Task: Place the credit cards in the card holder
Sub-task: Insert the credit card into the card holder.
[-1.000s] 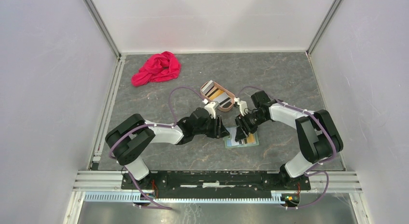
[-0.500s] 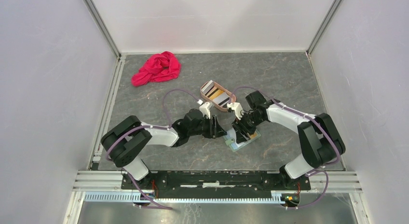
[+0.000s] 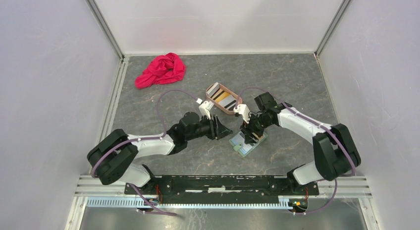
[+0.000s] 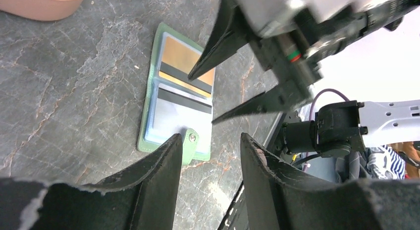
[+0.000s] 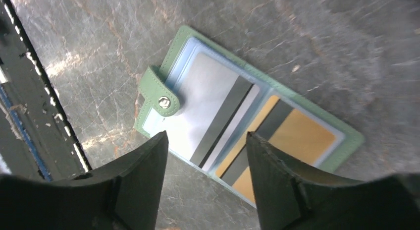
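top external view.

listener: what is the biggest thing?

describer: grey marbled table (image 3: 297,81), walled in white. from its near edge the left arm (image 3: 148,143) and right arm (image 3: 302,122) reach in and meet at the card holder (image 3: 243,146), which lies open near the middle of the table.

listener: what lies around the card holder?

describer: a crumpled red cloth (image 3: 161,70), well apart from it toward the far left corner. a pinkish oval tray (image 3: 229,109) sits just beyond it, with loose credit cards (image 3: 221,96) stacked inside, within easy reach.

listener: and the grippers?

describer: the left gripper (image 3: 224,129) is held up off the table, just left of the card holder. its jaws are apart with nothing between them, and they point at the snap-tab edge. i'd guess it is placed there to steady the holder. the right gripper (image 5: 206,136) hangs directly over the card holder, jaws also apart and empty. i cannot tell whether its tips touch anything.

listener: why is the holder spread open?

describer: it lies green cover down with the light blue pockets (image 5: 153,123) facing up, so cards can slide in. one side shows an orange card (image 5: 299,138), the other a grey card (image 5: 203,91), each with a dark stripe. the small snap tab (image 5: 158,93) is folded over the grey side's outer edge. with cards left in the tray, i judge the job part done. the right gripper closing at the card holder seems the likely next move.
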